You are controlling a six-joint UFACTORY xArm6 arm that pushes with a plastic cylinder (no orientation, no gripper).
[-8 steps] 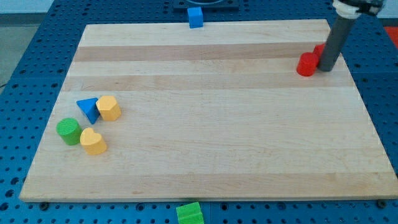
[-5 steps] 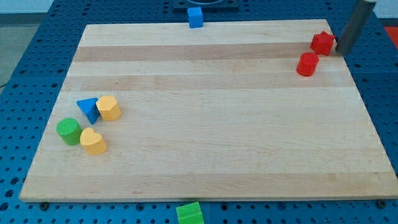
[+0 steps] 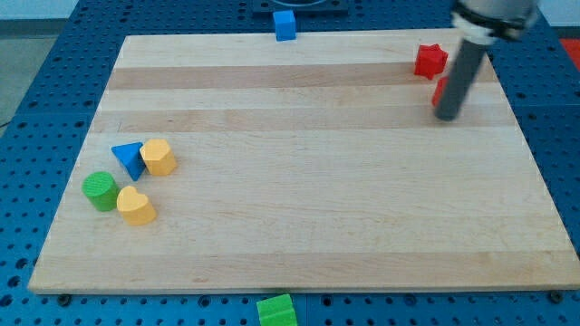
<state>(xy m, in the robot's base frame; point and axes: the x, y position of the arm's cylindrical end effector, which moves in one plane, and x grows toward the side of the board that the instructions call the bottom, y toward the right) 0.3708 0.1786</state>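
Counter: pale wooden board [image 3: 299, 181] of lengthwise glued strips, some lighter, some darker, filling most of the view.
Base: blue perforated metal plate [image 3: 54, 81] with regular rows of small holes, showing on all sides of the board.
Far edge: a dark shape, partly cut off.
Light: even and soft, with faint shadows.

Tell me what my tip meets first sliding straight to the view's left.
Nothing, it seems. My tip sits just below the partly hidden red block. Leftward the way looks free, the line probably passing above the blue triangle and yellow block, though depth is uncertain.
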